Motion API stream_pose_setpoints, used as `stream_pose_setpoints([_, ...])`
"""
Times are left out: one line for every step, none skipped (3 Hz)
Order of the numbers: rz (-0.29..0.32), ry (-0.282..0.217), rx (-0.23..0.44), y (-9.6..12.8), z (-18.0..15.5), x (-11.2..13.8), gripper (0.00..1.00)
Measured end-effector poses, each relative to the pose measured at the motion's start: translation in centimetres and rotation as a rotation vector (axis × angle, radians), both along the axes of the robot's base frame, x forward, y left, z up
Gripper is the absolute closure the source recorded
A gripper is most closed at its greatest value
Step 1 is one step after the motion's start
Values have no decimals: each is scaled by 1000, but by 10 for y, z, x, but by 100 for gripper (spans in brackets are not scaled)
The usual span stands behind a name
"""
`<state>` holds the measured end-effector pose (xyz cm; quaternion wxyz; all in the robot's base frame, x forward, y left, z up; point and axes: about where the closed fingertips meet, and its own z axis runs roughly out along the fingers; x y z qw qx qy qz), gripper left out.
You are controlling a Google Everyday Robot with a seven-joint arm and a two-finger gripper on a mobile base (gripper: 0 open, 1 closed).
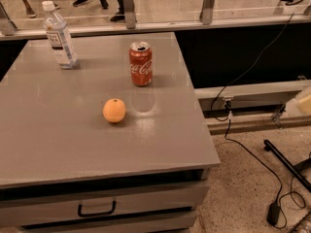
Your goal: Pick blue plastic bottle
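Note:
The blue plastic bottle (58,35) is a clear bottle with a white cap and a pale label with a dark patch. It stands upright at the far left corner of the grey table (58,144). My gripper is not in view. Only a pale piece of what looks like my arm (303,102) shows at the right edge, well to the right of the table and far from the bottle.
A red soda can (141,63) stands upright at the far middle of the table. An orange (114,110) lies in front of it. A drawer with a dark handle (96,209) sits under the tabletop. Black cables (252,154) run over the floor at right. A glass railing stands behind.

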<state>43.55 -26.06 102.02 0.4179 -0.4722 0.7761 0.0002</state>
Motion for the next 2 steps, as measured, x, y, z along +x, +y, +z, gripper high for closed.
stream_pose_setpoints([-6, -16, 209, 0, 9, 12, 0])
stream_pose_setpoints([-4, -37, 418, 18, 28, 24, 0])
